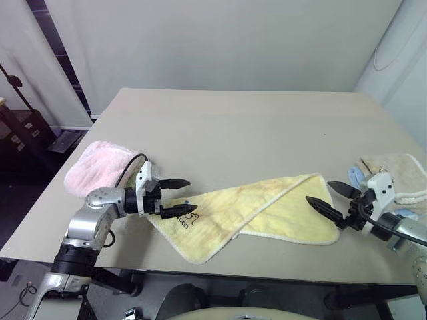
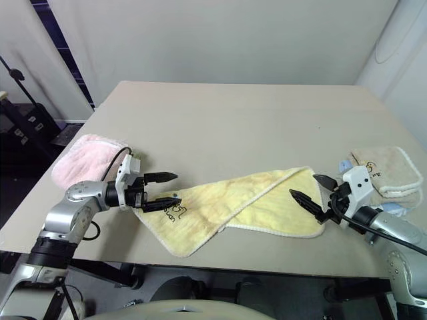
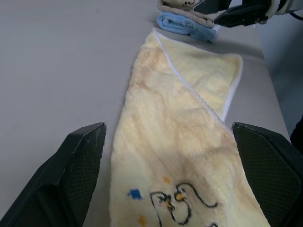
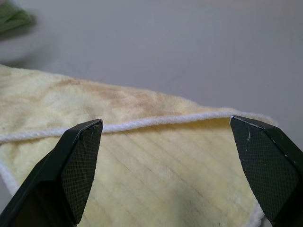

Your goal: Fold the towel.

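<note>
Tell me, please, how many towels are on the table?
5: yellow towel lies front centre between the grippers; pink towel at the left edge, by a green towel; beige towel at the right edge, over a blue towel. More may be hidden.

Lab-like room: bare table (image 1: 253, 127), plain walls (image 1: 220, 40), tripod (image 1: 20, 113).

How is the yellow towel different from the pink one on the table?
The yellow towel lies stretched out long, partly folded over itself; the pink towel sits in a compact folded bundle. The yellow towel has a dark logo and white hemmed edges; the pink towel looks plain and fluffier. Both rest on the table.
</note>
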Robot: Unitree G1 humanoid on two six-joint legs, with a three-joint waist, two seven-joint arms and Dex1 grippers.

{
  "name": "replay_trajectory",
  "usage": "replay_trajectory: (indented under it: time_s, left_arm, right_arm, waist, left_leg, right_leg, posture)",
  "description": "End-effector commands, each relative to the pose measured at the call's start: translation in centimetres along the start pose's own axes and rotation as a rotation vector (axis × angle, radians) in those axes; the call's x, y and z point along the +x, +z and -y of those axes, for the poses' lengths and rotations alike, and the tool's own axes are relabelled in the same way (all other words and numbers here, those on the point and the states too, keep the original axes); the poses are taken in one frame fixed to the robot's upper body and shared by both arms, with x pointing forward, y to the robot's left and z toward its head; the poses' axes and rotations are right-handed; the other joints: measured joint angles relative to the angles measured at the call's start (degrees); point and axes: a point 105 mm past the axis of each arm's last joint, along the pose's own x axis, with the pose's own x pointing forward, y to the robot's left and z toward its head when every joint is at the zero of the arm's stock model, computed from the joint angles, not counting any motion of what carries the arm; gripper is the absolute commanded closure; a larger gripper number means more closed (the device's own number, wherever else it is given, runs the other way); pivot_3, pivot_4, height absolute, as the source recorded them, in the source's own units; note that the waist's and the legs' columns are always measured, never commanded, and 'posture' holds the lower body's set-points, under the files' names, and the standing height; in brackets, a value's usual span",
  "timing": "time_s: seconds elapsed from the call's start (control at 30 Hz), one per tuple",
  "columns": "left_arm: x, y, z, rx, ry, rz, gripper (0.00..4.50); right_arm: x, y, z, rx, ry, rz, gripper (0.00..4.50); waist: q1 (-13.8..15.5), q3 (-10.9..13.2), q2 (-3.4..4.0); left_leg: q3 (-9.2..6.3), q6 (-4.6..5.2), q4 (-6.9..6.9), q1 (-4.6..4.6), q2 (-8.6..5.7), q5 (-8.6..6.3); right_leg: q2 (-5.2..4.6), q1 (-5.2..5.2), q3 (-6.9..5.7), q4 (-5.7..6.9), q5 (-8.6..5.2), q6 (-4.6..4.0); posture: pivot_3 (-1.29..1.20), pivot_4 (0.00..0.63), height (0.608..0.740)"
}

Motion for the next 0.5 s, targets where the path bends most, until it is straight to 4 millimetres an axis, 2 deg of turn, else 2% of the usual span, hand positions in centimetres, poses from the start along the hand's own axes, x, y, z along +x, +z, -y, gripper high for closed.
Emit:
replay_trajectory:
  time_s: [0.03, 0.1, 0.3, 0.43, 0.5]
  left_arm:
    - [0.2, 1.4, 0.6, 0.064, -0.031, 0.004, 0.02]
    - [0.4, 1.7, 0.6, 0.063, -0.036, 0.013, 0.02]
    - [1.0, 2.4, 0.5, 0.061, -0.037, 0.016, 0.02]
    - [1.8, 2.7, 0.8, 0.069, -0.058, 0.02, 0.02]
    - [2.2, 2.7, 0.6, 0.072, -0.06, 0.023, 0.02]
  right_arm:
    - [0.1, 1.9, 0.3, -0.027, -0.003, 0.062, 0.0]
    - [0.3, 1.3, 0.6, -0.039, -0.024, 0.048, 0.0]
    - [0.5, 1.6, 1.1, 0.005, -0.112, 0.103, 0.0]
    - [0.8, 0.0, 2.5, -0.032, -0.19, -0.012, 0.0]
    - [1.4, 0.0, 3.4, -0.015, -0.224, -0.007, 0.0]
  waist:
    - [0.0, 0.0, 0.01]
    - [0.1, 0.0, -0.01]
    - [0.1, 0.0, 0.01]
    - [0.0, 0.0, -0.01]
    - [-0.1, 0.0, -0.01]
  left_leg:
    - [0.0, 0.0, -0.01, 0.0, 0.0, 0.0]
    - [0.0, 0.0, 0.0, 0.01, 0.0, -0.01]
    - [0.0, 0.0, -0.02, 0.0, -0.01, -0.01]
    - [0.01, 0.0, -0.02, 0.0, -0.01, 0.0]
    - [0.01, 0.0, -0.02, 0.0, -0.01, 0.0]
  right_leg:
    - [0.0, 0.0, 0.0, 0.01, 0.0, 0.0]
    - [-0.01, 0.03, 0.0, 0.0, 0.01, -0.01]
    - [-0.02, 0.03, -0.01, -0.02, 0.0, -0.01]
    - [-0.02, 0.02, -0.01, -0.03, 0.0, 0.01]
    - [-0.02, 0.01, -0.01, -0.02, 0.0, 0.0]
  posture:
    - [0.0, 0.0, 0.74]
    - [0.0, 0.0, 0.74]
    - [0.0, 0.0, 0.74]
    - [0.0, 0.0, 0.74]
    - [0.0, 0.0, 0.74]
